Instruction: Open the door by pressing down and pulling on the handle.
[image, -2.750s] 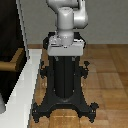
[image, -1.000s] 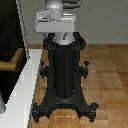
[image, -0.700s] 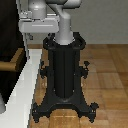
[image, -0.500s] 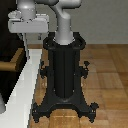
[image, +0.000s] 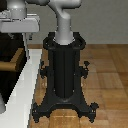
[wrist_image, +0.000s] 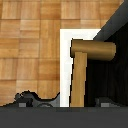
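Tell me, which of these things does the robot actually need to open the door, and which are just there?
Needed for the job:
- the handle, a brass-tan lever bar
- the door, the dark panel the handle sits on
- the gripper, just by the handle

Just there:
- the black pedestal the arm stands on
- the white frame around the door
- the wooden floor

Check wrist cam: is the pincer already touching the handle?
No. In the wrist view the handle stands clear in mid-frame against the door, with nothing closed on it or touching it.
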